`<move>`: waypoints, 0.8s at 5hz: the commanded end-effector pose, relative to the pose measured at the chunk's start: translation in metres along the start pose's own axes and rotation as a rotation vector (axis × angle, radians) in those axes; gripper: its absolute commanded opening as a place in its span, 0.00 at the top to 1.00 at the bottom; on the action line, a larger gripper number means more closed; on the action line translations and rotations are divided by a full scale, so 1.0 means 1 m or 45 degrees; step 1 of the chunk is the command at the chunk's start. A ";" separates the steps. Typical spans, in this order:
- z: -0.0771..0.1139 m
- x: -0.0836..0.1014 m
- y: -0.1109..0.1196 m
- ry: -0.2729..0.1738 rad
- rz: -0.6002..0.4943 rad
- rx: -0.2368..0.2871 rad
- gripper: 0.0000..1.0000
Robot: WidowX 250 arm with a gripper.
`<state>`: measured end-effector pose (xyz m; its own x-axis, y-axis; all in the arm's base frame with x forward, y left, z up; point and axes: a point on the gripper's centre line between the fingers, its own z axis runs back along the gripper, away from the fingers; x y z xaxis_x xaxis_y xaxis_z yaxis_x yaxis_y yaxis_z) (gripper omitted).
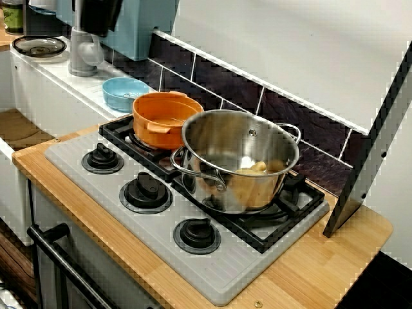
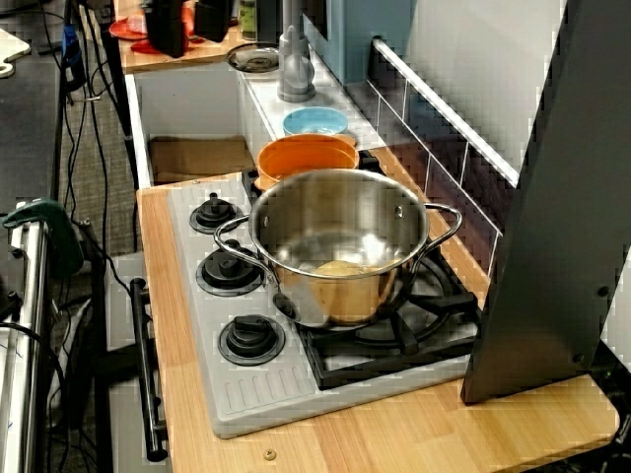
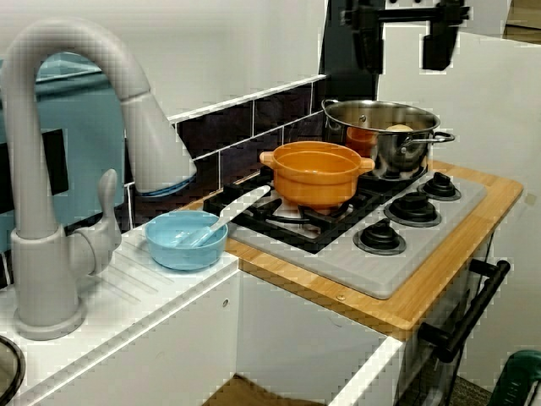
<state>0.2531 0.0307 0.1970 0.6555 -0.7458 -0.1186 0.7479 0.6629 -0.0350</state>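
Claw point(image 3: 404, 66) spread, hanging away from steel pot point(image 1: 241, 161); yellow food point(image 1: 257, 168) inside; orange pot point(image 1: 164, 119) just beside. Advise getting claw centred, clear of rim and handles

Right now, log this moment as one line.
gripper open, empty, raised, away from shiny steel pot | pale yellow lump inside | round orange pot alongside

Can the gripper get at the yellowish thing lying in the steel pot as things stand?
Probably yes. The gripper seems to hang away from the steel pot, fingers apart. The pot has no lid, and nothing lies over the yellowish thing. The tall wall leaves only a way from above.
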 end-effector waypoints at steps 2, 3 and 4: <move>-0.008 0.000 0.000 -0.081 -0.148 0.199 0.00; -0.010 -0.001 0.010 -0.099 -0.129 0.205 0.00; -0.014 -0.001 0.023 -0.159 -0.039 0.163 0.00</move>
<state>0.2603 0.0489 0.1711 0.6323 -0.7747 -0.0100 0.7739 0.6309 0.0553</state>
